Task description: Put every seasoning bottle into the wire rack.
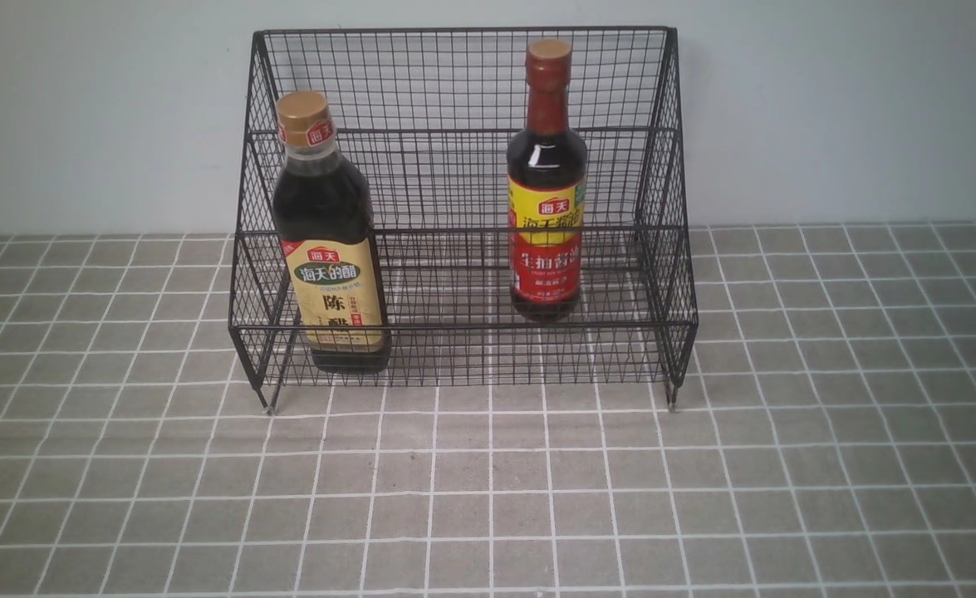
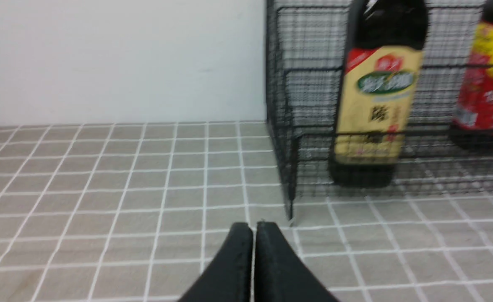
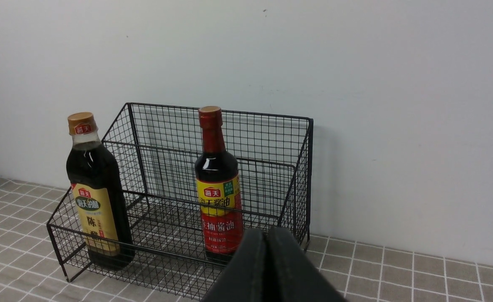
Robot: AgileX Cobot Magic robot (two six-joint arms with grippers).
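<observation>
Both seasoning bottles stand upright inside the rack (image 1: 438,83), long axes vertical, caps up; the broad bottle (image 1: 331,249), gold-capped with a tan label, sits at the rack's left end just behind the front rail, while the slim bottle (image 1: 546,208), red-necked, sits right of centre and a little deeper in; the two are well apart, and neither leans on the mesh as far as can be seen

The left fingers (image 2: 246,235) are pressed together with nothing between them, well above the tabletop (image 1: 488,498), short of the rack's near left leg; the broad bottle lies ahead of their tips and towards the robot's right, behind the wire; the right fingers (image 3: 259,243) are likewise closed and empty, held higher, with the slim bottle ahead of and below their tips

By the look of it no bottle is left outside the rack; the left arm is nearer the broad bottle, the right nearer the slim one, and any coming move seems to call for drawing back, clear of the front rail
</observation>
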